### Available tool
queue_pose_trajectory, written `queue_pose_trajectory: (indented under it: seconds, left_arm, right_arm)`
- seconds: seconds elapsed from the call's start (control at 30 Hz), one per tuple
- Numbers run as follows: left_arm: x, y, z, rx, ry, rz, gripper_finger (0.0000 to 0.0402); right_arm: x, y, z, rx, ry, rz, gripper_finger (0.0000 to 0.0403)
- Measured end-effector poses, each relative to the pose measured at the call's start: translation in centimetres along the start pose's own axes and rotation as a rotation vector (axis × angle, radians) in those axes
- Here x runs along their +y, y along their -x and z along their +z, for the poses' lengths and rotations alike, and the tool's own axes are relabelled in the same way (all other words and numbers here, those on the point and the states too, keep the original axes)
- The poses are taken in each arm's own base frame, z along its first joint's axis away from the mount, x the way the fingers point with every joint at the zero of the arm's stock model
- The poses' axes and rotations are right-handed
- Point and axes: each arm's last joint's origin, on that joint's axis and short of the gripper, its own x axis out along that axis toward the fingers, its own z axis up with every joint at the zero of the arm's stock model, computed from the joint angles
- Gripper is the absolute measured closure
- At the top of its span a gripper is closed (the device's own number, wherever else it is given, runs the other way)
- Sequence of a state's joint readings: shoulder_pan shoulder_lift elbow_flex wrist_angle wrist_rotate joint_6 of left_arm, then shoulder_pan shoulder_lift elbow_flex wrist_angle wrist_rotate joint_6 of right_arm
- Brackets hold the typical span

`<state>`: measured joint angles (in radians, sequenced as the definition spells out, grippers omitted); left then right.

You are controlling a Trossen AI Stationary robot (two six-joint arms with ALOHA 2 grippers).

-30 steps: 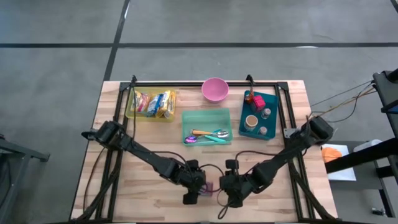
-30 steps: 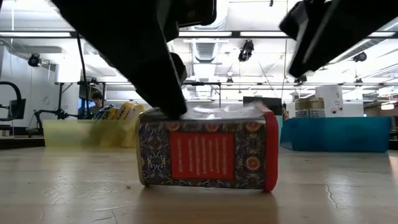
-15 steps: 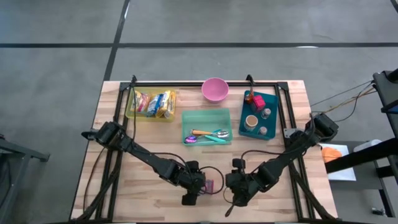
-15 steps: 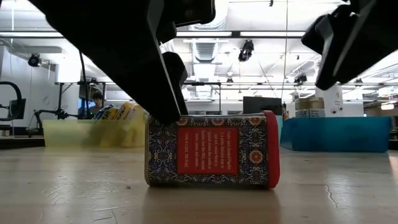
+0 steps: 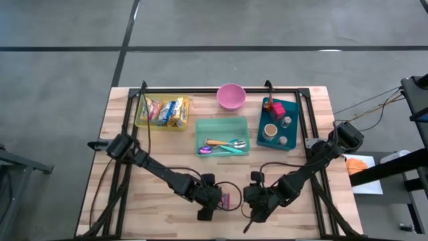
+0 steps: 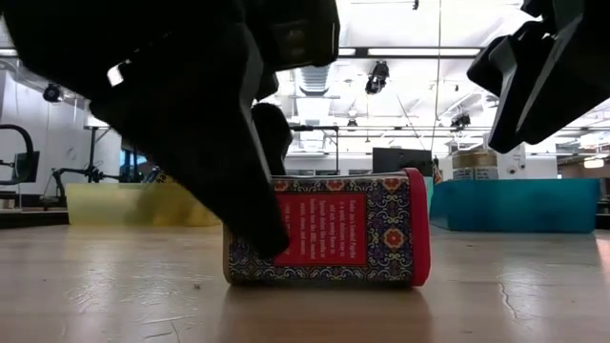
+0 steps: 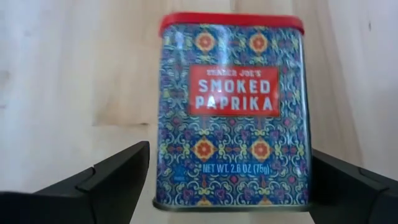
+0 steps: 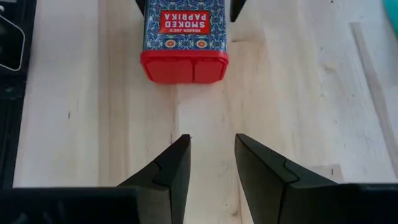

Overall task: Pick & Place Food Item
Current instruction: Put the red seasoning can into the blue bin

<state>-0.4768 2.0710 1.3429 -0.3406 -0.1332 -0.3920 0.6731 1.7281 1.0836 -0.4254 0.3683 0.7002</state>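
Red-capped and patterned in blue, a tin of smoked paprika [image 7: 231,112] lies on its side on the pale wooden table [image 5: 147,207], near the front edge and between the two arms. The left gripper [image 7: 230,186] is lowered around the tin's bottom end, its fingers [image 7: 109,180] spread wide on either side and not visibly pressing the metal. The right gripper [image 8: 211,168] hangs just beyond the red cap, its narrow-set fingers holding nothing and standing clear of the tin.

Toward the back of the table sit a yellow tray of packets [image 5: 162,112], a green tray of cutlery [image 5: 222,136], a pink bowl [image 5: 231,96] and a teal tray of small containers [image 5: 277,125], all well apart from the tin.

The grasp looks about to begin, and the risks appear to lie in the closing. The tin's smooth sides could slip if the fingers meet it only near its end, letting it tip cap-down once lifted. A squeeze begun with one finger nearer than the other could slide the tin across the wood toward the right gripper just beside the cap. Which tray is meant to receive the tin cannot be told.
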Motion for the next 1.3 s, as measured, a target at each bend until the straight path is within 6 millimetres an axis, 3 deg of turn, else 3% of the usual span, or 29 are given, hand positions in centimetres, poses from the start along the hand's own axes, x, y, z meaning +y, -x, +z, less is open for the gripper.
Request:
queue_pose_trajectory:
  seconds: [0.33,0.53,0.83,1.03,1.3]
  left_arm:
    - [0.1,0.5,0.0,-0.010,0.000,0.014,0.0028]
    - [0.1,0.4,0.0,-0.004,-0.025,-0.001,0.0094]
    - [-0.1,0.6,0.1,0.025,0.000,-0.087,0.0096]
    - [0.9,2.3,0.9,0.075,0.150,-0.209,0.0096]
    - [2.6,7.0,2.9,0.014,0.252,-0.323,0.0096]
  right_arm:
    - [0.4,0.1,-0.1,-0.013,0.007,0.016,0.0278]
    - [0.4,0.1,0.0,-0.020,0.026,0.020,0.0278]
    - [0.8,0.2,0.4,-0.059,0.106,0.050,0.0278]
    - [1.1,0.6,0.9,-0.084,0.213,0.044,0.0278]
    - [2.4,2.4,3.1,-0.203,0.339,-0.019,0.0278]
